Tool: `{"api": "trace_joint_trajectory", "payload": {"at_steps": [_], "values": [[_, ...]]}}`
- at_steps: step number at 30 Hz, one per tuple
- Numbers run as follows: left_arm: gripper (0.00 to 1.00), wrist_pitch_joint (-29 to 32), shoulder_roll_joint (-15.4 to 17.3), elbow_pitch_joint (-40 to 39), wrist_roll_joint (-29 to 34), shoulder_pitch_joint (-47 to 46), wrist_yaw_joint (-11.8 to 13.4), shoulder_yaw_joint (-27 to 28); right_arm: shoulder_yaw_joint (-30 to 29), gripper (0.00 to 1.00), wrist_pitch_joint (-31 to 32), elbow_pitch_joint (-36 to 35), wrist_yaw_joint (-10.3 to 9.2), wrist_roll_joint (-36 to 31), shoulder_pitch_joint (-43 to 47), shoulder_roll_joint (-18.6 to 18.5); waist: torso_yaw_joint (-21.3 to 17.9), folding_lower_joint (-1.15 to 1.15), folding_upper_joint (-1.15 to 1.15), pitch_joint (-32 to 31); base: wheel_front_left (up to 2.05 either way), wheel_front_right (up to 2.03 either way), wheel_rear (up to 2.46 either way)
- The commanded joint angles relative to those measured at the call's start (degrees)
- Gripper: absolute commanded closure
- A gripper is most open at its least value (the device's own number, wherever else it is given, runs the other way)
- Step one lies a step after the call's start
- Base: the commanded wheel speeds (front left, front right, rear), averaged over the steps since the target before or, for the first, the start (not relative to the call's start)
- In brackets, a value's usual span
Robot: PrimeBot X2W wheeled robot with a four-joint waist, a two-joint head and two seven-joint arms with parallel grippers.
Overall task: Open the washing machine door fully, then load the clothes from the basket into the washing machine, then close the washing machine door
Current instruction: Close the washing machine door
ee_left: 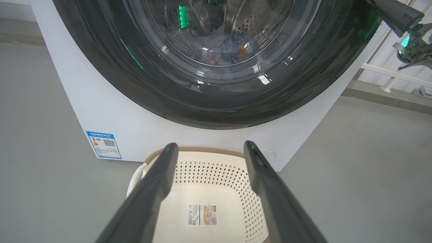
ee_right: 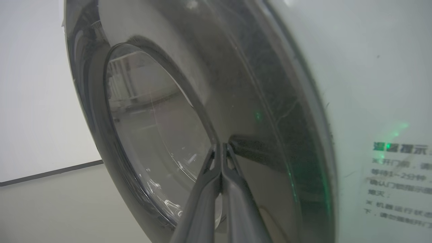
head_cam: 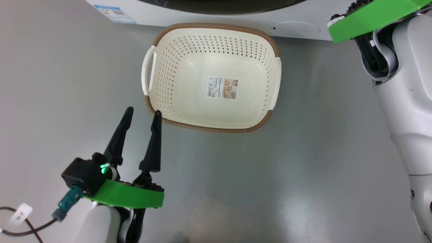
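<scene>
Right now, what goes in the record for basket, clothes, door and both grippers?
basket: empty, on floor before washing machine
clothes: inside drum, seen through door glass
washing machine door: looks closed; latch cannot be told
left gripper: open, empty, by basket's near-left corner
right gripper: shut, tips at door's black rim
</scene>
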Motion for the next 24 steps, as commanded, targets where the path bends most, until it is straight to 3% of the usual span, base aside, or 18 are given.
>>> {"api": "trace_joint_trajectory", "payload": {"at_steps": [1, 11, 22, 23, 24], "values": [[0.0, -0.5, 1.1, -0.9, -0.5, -0.4, -0.2, 1.8, -0.8, 1.0, -0.3, -0.8, -0.49, 1.2, -1.3, 0.3, -0.2, 0.0, 0.0, -0.2, 0.0, 0.0, 0.0], [0.0, -0.5, 1.1, -0.5, 0.7, 0.8, -0.2, 3.9, 3.6, 1.0, -0.3, -3.8, -0.49, 4.6, 5.8, 0.2, -2.4, 0.0, 0.0, -3.7, 0.0, 0.0, 0.0], [0.0, -0.5, 1.1, -0.6, 2.7, 2.9, -0.2, 6.4, 3.3, 1.0, -0.3, -8.4, -0.49, 5.6, 15.8, 0.7, -5.7, 0.0, 0.0, -8.2, 0.0, 0.0, 0.0], [0.0, -0.5, 1.1, -0.5, 2.9, 3.0, -0.2, 6.7, 3.0, 0.97, -0.3, -8.7, -0.49, 5.5, 16.9, 1.0, -6.1, 0.0, 0.0, -8.8, 0.0, 0.0, 0.0], [0.0, -0.5, 1.1, -0.5, 3.1, 3.3, -0.2, 7.1, 2.6, 0.81, -0.3, -8.9, -0.49, 5.3, 17.9, 1.3, -6.6, 0.0, 0.0, -9.3, 0.0, 0.0, 0.0]]}}
